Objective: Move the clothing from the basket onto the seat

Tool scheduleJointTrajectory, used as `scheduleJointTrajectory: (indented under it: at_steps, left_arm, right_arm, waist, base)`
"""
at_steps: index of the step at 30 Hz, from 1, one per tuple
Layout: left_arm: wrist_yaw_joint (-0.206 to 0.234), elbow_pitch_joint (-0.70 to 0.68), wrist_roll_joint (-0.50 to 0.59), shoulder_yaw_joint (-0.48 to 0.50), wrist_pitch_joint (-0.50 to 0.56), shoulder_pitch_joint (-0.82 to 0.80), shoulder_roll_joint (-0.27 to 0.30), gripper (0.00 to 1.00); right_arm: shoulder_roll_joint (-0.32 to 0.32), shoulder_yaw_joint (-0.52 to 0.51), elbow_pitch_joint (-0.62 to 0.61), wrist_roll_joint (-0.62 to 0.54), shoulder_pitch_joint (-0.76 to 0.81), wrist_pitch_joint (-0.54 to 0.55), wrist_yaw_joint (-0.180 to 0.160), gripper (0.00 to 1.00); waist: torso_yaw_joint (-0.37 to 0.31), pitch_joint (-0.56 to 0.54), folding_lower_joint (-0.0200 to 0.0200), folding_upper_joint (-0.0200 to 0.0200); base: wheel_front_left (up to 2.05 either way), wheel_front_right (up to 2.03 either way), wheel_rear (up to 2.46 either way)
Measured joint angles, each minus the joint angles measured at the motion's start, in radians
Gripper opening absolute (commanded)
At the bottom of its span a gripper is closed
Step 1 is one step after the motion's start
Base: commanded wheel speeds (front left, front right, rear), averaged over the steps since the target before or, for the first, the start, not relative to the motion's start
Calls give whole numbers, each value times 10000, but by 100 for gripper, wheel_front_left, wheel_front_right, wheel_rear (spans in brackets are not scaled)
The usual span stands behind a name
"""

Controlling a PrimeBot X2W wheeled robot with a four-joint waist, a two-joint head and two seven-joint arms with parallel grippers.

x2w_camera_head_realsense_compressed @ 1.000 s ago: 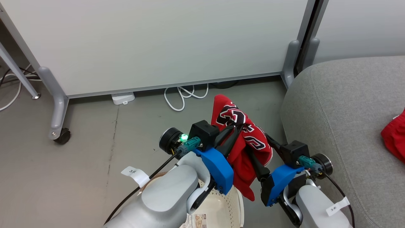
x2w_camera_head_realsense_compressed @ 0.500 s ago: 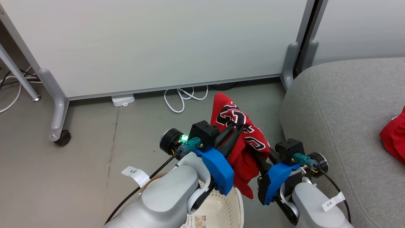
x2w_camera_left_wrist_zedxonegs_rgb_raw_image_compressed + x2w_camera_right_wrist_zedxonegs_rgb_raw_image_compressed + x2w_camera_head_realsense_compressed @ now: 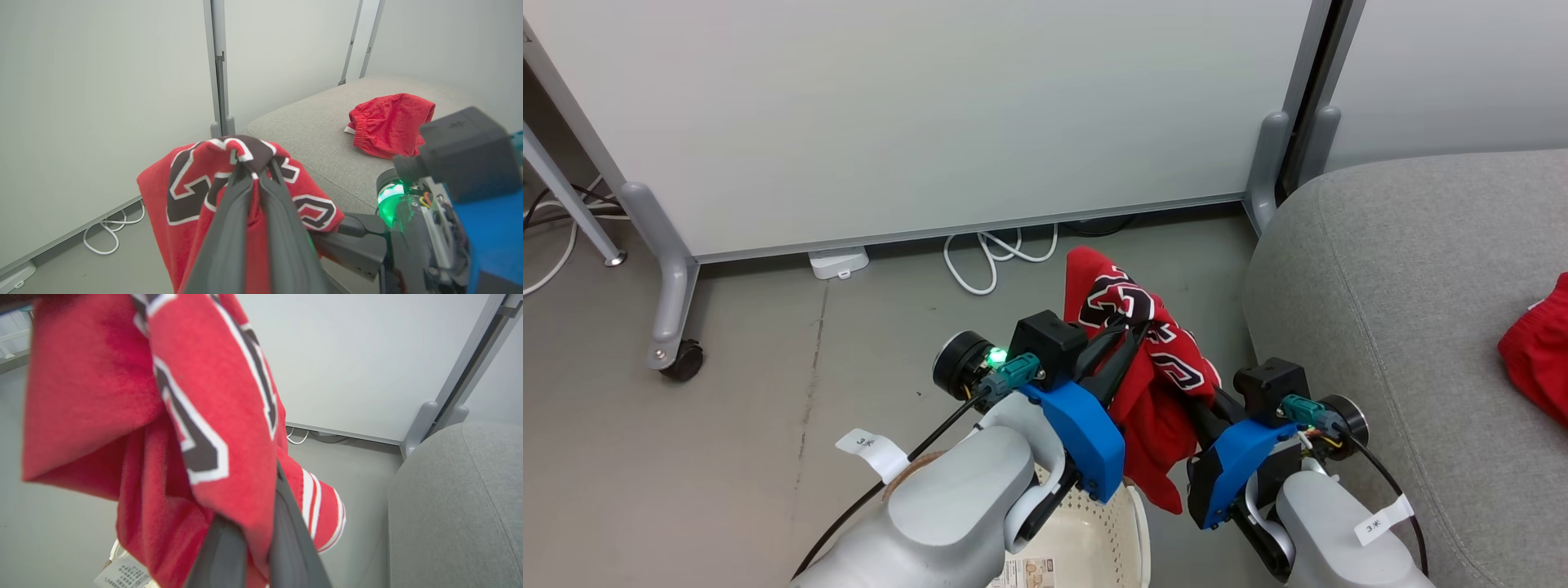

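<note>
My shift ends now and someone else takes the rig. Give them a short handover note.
Left gripper: shut on the jersey, near its top.
Right gripper: shut on the same jersey, lower down.
The jersey hangs lifted above the basket, beside the sofa.
Done: shorts lie on the sofa.
Left: carry the jersey over the sofa and release.

The basket (image 3: 1094, 539) sat mostly hidden under a pale forearm (image 3: 956, 506); a red garment (image 3: 1539, 359) was cropped at the head view's right edge.
</note>
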Motion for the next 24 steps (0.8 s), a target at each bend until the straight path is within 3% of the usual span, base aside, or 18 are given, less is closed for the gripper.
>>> scheduleJointTrajectory:
  at_steps: [10,11,13,14,15,24]
  left_arm:
    - [2,36,2,19,0,1,0,0]
    - [0,48,2,19,0,1,0,9]
    - [2,63,0,17,0,1,0,63]
    - [4,63,0,17,0,1,0,95]
    - [13,65,0,17,0,1,0,100]
    - [56,63,2,19,0,1,0,100]
  right_arm:
    - [0,-96,-73,8,-6,-2,0,0]
    - [0,-96,-81,15,-4,-2,0,0]
    - [0,-98,-94,19,1,-2,0,0]
    - [0,-102,-96,31,5,0,0,0]
    - [0,-107,-98,31,8,-2,0,0]
    - [0,-209,-128,8,31,0,0,0]
  waist:
    - [-19,-77,0,0]
    - [-22,-83,0,0]
    - [-28,-92,0,0]
    - [-30,-94,0,0]
    - [-31,-94,0,0]
    - [-54,-90,0,0]
  base:
    - [0,0,0]
    - [0,0,0]
    - [0,0,0]
    - [0,0,0]
    - [0,0,0]
    - [0,0,0]
